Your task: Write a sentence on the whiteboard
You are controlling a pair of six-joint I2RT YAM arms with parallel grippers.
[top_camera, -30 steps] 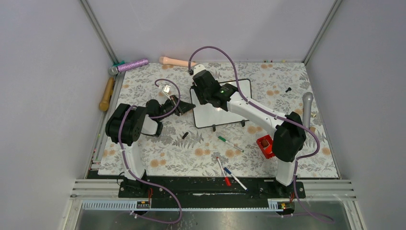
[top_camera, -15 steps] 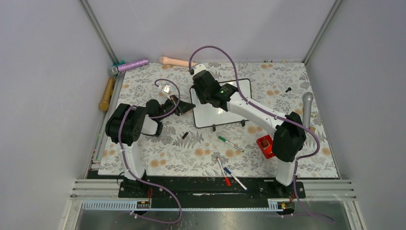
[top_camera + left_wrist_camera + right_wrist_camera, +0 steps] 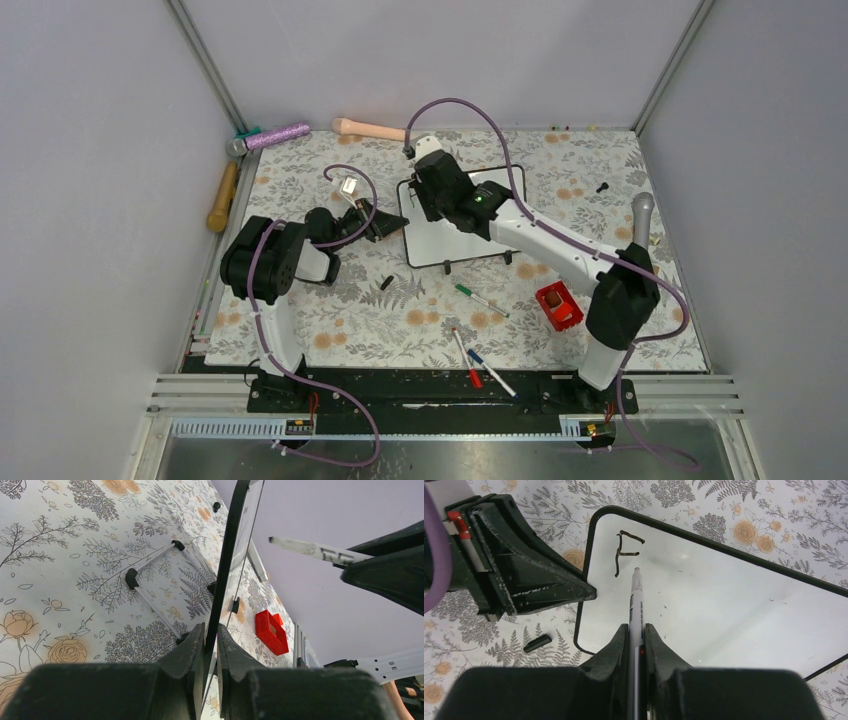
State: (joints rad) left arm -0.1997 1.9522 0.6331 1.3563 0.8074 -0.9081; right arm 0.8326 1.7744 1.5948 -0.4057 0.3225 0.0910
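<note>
The whiteboard (image 3: 470, 240) sits past the middle of the flowered table, toward twelve o'clock from where the arms are bolted, propped on its small black feet. The left gripper (image 3: 210, 630) is closed hard on the board's black frame at its nine o'clock edge, bracing it. The right gripper (image 3: 636, 630) is clamped shut around a slim white marker (image 3: 636, 605), whose long axis runs straight out from the fingers, six to twelve in the wrist view, tip leading. So far the sentence (image 3: 624, 552) is just one black "F" in the board's upper left corner. The marker tip hangs just beside it, at roughly four o'clock from the letter, and I cannot tell whether it is touching the glossy surface. Everything the next stroke needs lies toward three o'clock from the tip, where the board is bare. The right arm is the writing arm and is right over the spot. My guess is the next letter starts about where the tip is. A loose black cap (image 3: 537, 643) lies on the table, off the board's lower left corner.
</note>
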